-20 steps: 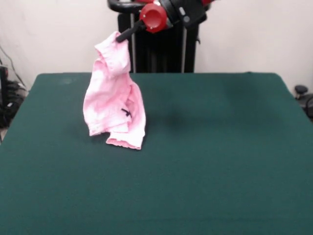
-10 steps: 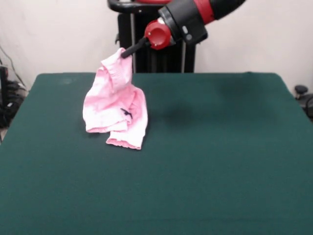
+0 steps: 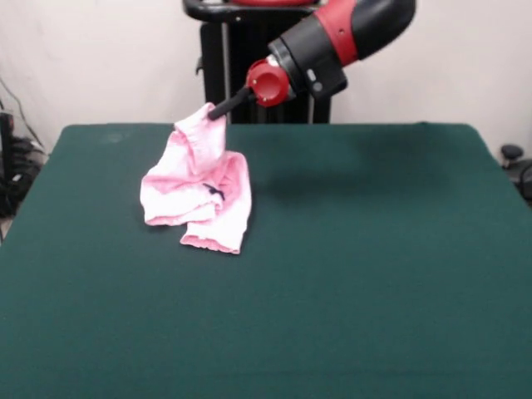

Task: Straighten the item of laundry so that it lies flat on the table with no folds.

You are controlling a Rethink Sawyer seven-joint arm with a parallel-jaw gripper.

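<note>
The item of laundry point(image 3: 198, 184) is a pale pink garment with a tiny dark bow, sitting left of centre toward the far side of the green table point(image 3: 349, 274). Its upper corner is pulled up into a peak, and my gripper point(image 3: 214, 111) is shut on that corner. The lower part of the cloth lies bunched and folded on the table, with one cuff pointing toward the near edge. The red and black arm slants down to it from the upper right.
A black pedestal point(image 3: 266, 91) stands behind the table's far edge. Cables and dark equipment point(image 3: 12, 166) sit off the left side, and a small dark object point(image 3: 514, 158) lies off the right edge.
My gripper has come down and a little to the right with the pink corner in it. More of the garment has settled onto the table, and its raised peak is shorter.
</note>
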